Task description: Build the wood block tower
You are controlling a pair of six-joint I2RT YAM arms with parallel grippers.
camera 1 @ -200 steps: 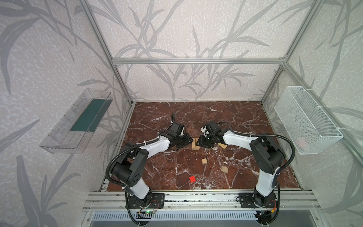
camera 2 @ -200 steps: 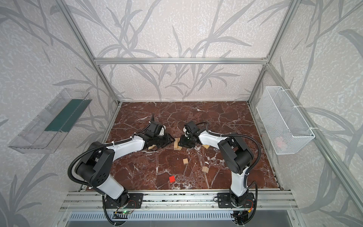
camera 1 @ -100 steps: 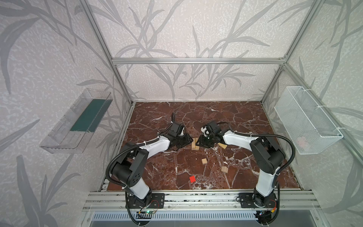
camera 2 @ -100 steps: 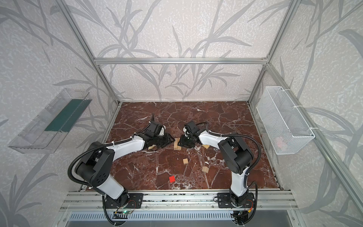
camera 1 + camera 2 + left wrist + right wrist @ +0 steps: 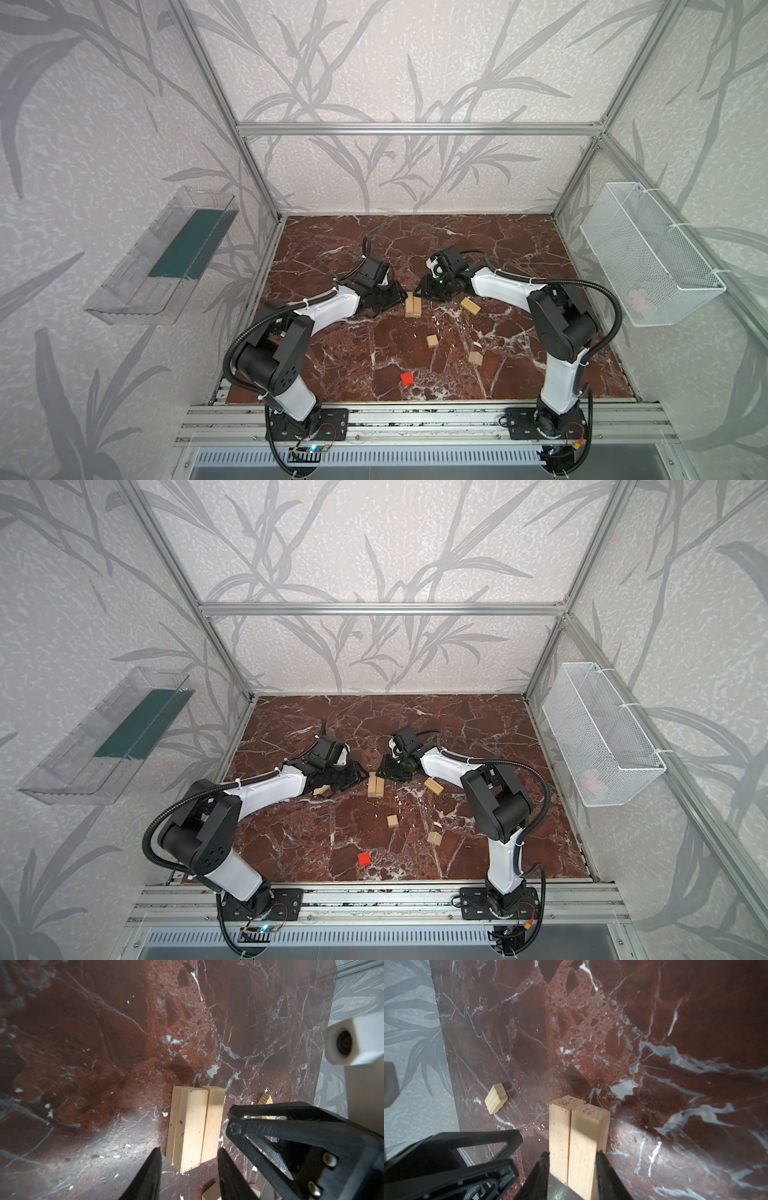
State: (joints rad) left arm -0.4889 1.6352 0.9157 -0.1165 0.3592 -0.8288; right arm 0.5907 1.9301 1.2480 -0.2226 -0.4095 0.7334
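While both arms reach low over the middle of the marble desk (image 5: 519,237), the right claw (image 5: 572,1155) is part open near a pair of pale wooden bars (image 5: 577,1132). The bars lie flat on the desk, side by side and touching. The claw's two fingers (image 5: 537,1180) are clear of the pair's outer long sides at the end nearest it. From the opposite end, the left claw (image 5: 189,1152) stands released: that end of the pair sits between its fingertips, with a thin gap showing on one side. A loose bar (image 5: 470,306) lies askew beside the right claw's wrist, apart from it. Another bar (image 5: 322,790) peeks out from beneath the left claw's body. One pale cube (image 5: 432,341), a second pale cube (image 5: 475,358) and a red cube (image 5: 407,378) rest well apart from both claws, toward the arm bases.
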